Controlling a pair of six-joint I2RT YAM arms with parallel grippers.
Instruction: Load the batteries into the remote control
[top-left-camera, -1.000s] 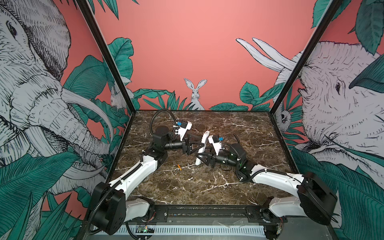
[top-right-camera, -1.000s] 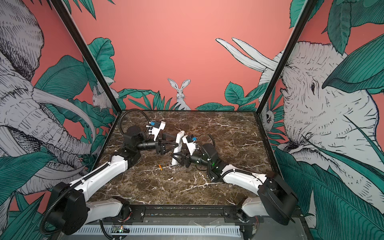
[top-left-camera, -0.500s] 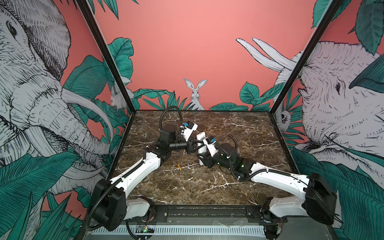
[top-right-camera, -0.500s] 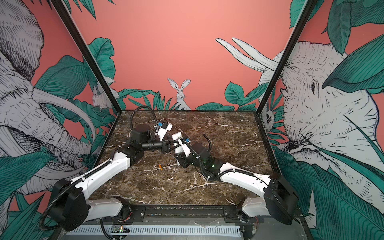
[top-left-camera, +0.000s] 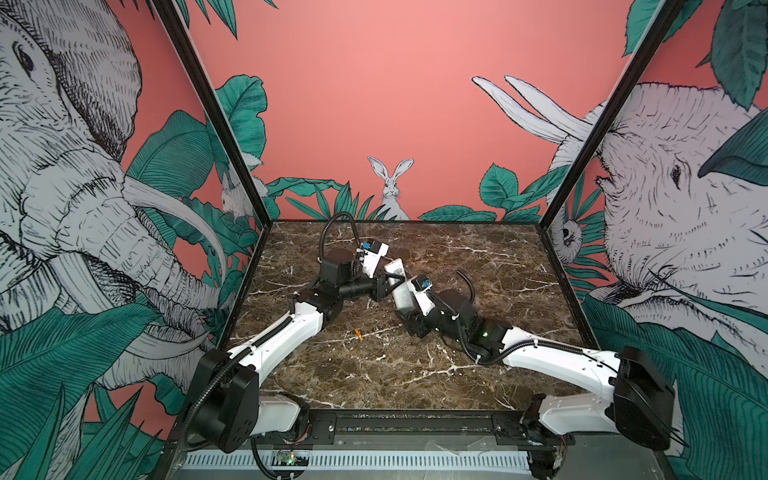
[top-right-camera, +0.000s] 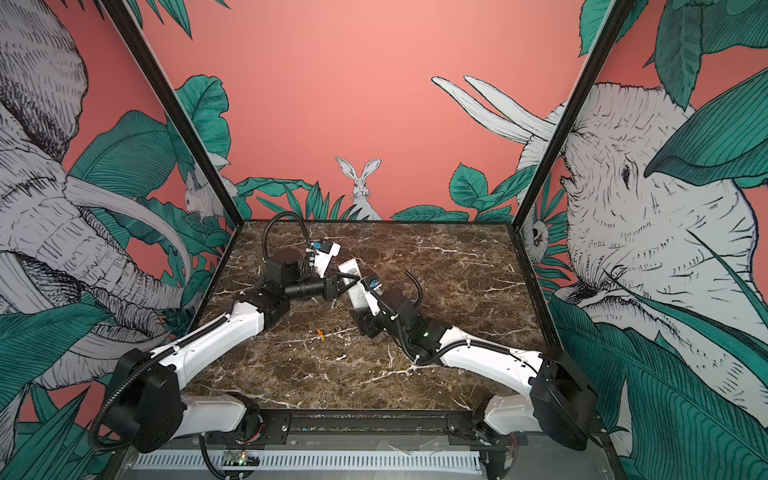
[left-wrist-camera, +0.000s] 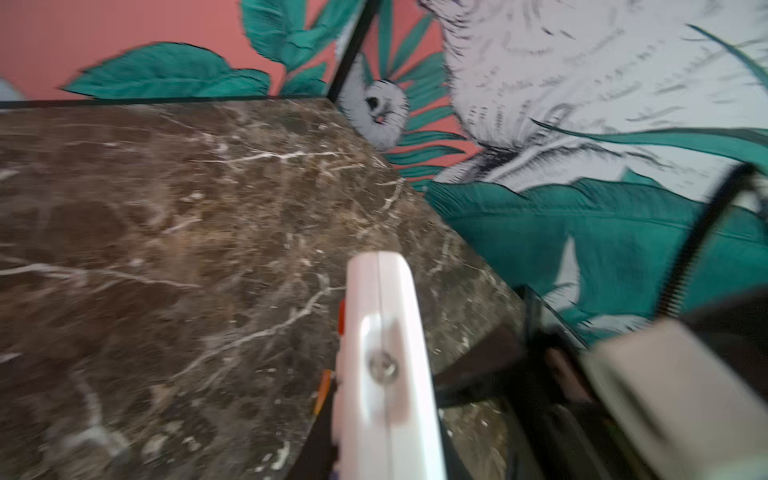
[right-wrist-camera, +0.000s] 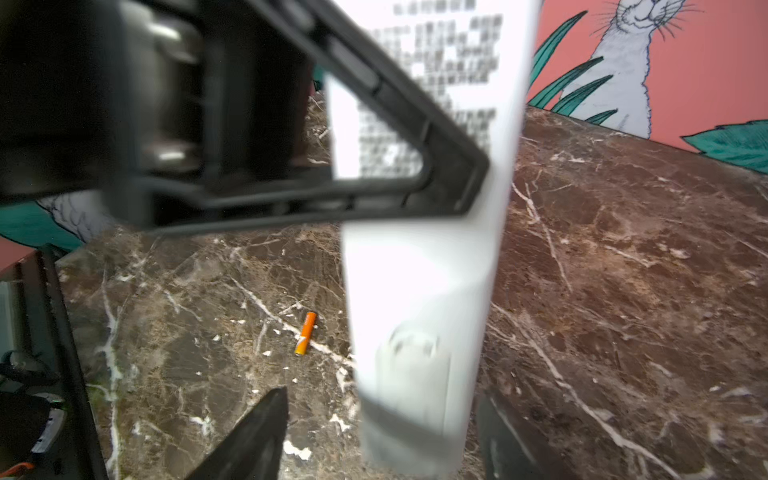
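Item 1: remote control (top-left-camera: 405, 299). It is hanging clear of the table (top-left-camera: 478, 266) at mid-table, between the two hands. Its long axis is running near to far, with the far end leaning slightly left in both top views. The plain white back, carrying a block of dark print toward the far end, is facing upward and toward the right arm's wrist camera (right-wrist-camera: 415, 282). In the left wrist view it is showing edge-on (left-wrist-camera: 386, 332), with a red spot on the face turned away from that camera.

Item 2: left hand (top-left-camera: 390, 282). It is reaching in from the left and closing across the remote control's far half. One black finger (right-wrist-camera: 457, 174) is lying flat over the printed back. This hand is carrying the remote control.

Item 3: right hand (right-wrist-camera: 382, 395). It is sitting at the remote control's near end with its jaws spread wide. A finger (right-wrist-camera: 257, 436) is standing off each long side, with a gap to the white body. It is gripping nothing.

Item 4: batteries (top-left-camera: 358, 335), two in view. One is lying flat on the table, nearer than the remote control and to its left, between the two arms and apart from both hands (right-wrist-camera: 305, 333). Its long axis is running roughly near to far, with the near tip angling a little right.
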